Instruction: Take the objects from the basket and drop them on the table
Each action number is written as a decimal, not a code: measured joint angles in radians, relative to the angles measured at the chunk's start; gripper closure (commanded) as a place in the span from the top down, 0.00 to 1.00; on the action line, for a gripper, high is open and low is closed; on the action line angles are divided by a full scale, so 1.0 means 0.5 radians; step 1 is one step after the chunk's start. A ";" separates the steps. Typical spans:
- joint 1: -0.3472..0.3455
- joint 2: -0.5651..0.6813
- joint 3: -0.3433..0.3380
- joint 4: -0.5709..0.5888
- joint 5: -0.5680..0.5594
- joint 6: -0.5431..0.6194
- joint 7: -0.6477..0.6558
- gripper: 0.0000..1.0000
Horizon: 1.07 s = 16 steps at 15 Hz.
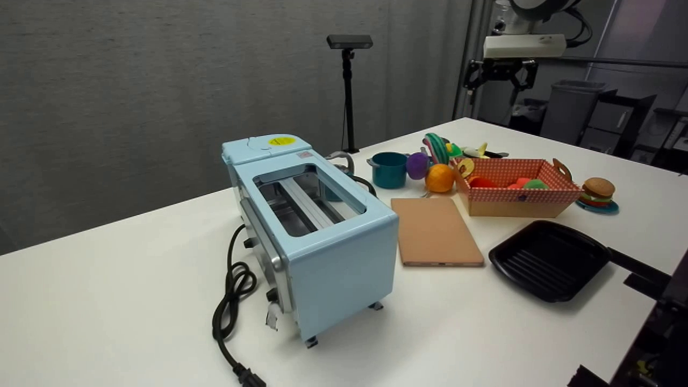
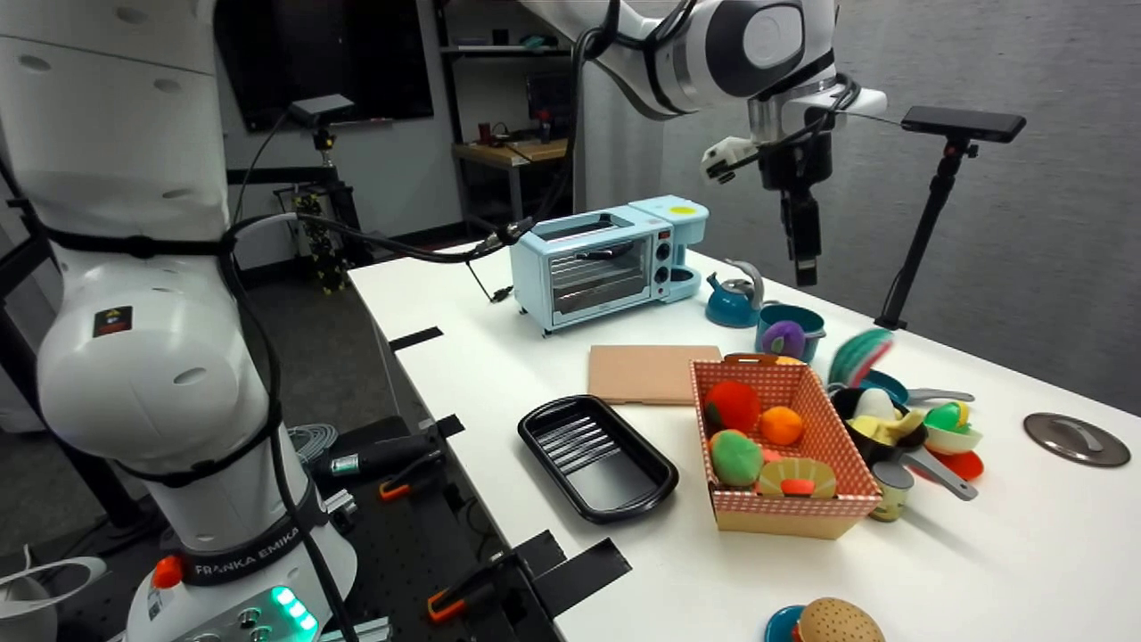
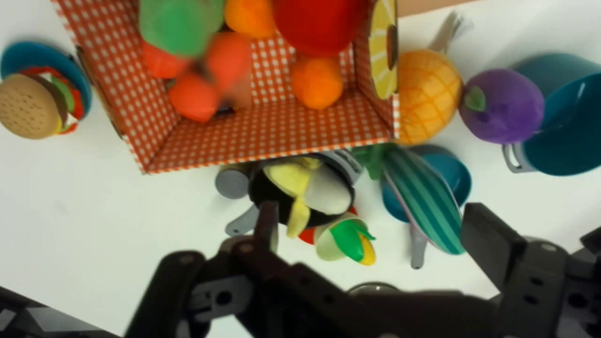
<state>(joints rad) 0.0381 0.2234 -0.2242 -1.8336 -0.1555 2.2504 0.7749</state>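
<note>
The basket (image 1: 518, 208) stands on the white table (image 1: 134, 279); it has light-brown outer walls and a red-checked lining. In an exterior view the basket (image 2: 789, 520) holds a red piece (image 2: 732, 406), an orange (image 2: 782, 425) and a green piece (image 2: 736, 457). The wrist view also shows small red pieces (image 3: 193, 96) inside the basket (image 3: 277, 134). A burger (image 1: 598, 188) rests on a teal plate beside the basket. My gripper (image 3: 373, 220) is open and empty, high above the table past the basket's far side; it also shows in both exterior views (image 1: 492, 99) (image 2: 805, 267).
A watermelon slice (image 3: 422, 202), a purple fruit (image 3: 502, 105), a black pan (image 3: 277, 197) and a teal pot (image 1: 389, 169) crowd round the basket. A cutting board (image 1: 438, 231), a black square pan (image 1: 551, 260) and a blue toaster (image 1: 344, 279) stand nearby.
</note>
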 measured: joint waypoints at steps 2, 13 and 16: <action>-0.045 -0.153 -0.007 -0.221 -0.005 -0.005 0.001 1.00; -0.209 -0.623 0.062 -0.770 -0.101 -0.002 0.013 1.00; -0.211 -0.616 0.062 -0.766 -0.101 -0.001 0.013 1.00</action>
<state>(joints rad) -0.0674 -0.0844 -0.1930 -2.2164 -0.2061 2.2497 0.7815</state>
